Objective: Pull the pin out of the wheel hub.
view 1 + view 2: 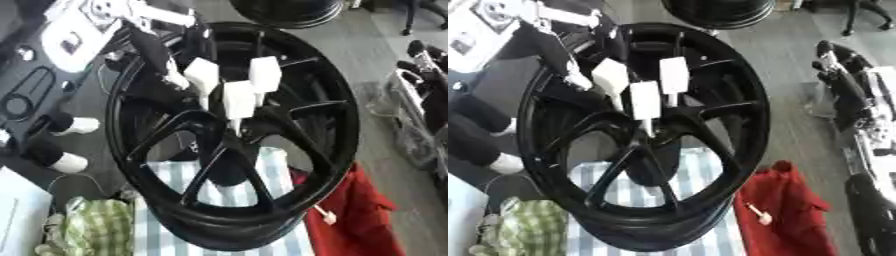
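Squarely at the hub: left hand beside a pin

Up close, a large black spoked wheel (262,165) stood tilted on a blue-and-white striped cloth (267,165) spread over the bench. The robot's left hand (203,75) reached in from the upper left, and three white-headed pins stood in the wheel hub (229,137) to the right of it. Each pin (234,124), a thin pale stick, pointed down into the hub centre where the spokes met. Its upper end was a white block, and the fingers were not pinched on it. The right hand was off at the far right, away from the wheel. A red cloth (785,200) lay just beside the wheel on the right, and a green checked cloth (96,222) lay at the lower left.

The step in hand looked like reaching for the leftmost pin. To pull it well, the hand would need to draw back along the pin's own line, up and away from the hub, not sideways, since a slanted pull could jam the pin in its bore. Nothing braced the wheel, so a smooth, steady draw would suit better than a jerk that might rock it on the cloth.
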Available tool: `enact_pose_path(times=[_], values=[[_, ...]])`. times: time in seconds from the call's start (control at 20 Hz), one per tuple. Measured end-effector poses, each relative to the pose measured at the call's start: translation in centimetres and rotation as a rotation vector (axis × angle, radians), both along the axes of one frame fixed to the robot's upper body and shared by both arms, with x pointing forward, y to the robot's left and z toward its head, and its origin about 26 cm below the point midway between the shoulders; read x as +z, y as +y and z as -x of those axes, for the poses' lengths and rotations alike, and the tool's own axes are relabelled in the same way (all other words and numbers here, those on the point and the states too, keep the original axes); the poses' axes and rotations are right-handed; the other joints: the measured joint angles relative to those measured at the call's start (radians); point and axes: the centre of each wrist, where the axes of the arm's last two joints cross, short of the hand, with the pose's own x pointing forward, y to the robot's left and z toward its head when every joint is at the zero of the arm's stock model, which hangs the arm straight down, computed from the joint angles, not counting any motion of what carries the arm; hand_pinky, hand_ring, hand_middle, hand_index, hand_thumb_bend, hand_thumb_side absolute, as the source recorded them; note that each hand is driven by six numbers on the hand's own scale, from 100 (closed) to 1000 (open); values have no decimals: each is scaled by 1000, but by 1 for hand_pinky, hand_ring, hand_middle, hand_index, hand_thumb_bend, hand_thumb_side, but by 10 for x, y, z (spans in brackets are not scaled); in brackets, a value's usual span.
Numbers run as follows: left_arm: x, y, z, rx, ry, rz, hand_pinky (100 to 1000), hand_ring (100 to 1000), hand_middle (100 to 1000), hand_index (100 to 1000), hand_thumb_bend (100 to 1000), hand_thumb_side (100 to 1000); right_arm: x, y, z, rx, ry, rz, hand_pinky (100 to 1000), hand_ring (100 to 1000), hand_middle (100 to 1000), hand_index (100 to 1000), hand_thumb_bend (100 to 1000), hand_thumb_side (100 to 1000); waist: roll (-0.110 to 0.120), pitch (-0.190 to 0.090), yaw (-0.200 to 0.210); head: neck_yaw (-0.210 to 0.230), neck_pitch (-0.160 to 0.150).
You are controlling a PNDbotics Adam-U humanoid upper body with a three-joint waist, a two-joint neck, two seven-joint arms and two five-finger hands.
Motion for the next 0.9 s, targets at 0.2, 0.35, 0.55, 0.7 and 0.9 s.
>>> enact_pose_path(times=[0.2,0.35,0.55,0.7,0.9], values=[[-4,0,-2,6,6,-5,792,811,746,774,451,384,0,0,0,2,-1,-3,921,776,796,775,290,390,-1,3,-1,0,0],[-5,0,-2,7,10,-3,785,802,736,765,388,375,0,0,0,2,-1,-4,922,776,796,776,289,390,-2,4,-3,0,0],[-4,0,-2,9,18,7,779,793,718,754,352,386,0,0,0,2,-1,-4,922,776,796,776,289,391,-2,4,-4,0,0],[-4,0,-2,13,30,16,774,785,698,738,332,374,0,1,0,4,0,-3,922,777,796,776,288,391,-2,4,-4,0,0],[-3,0,-1,18,36,22,725,710,590,601,229,305,0,1,0,6,1,-3,922,777,796,776,288,392,-2,4,-5,0,0]])
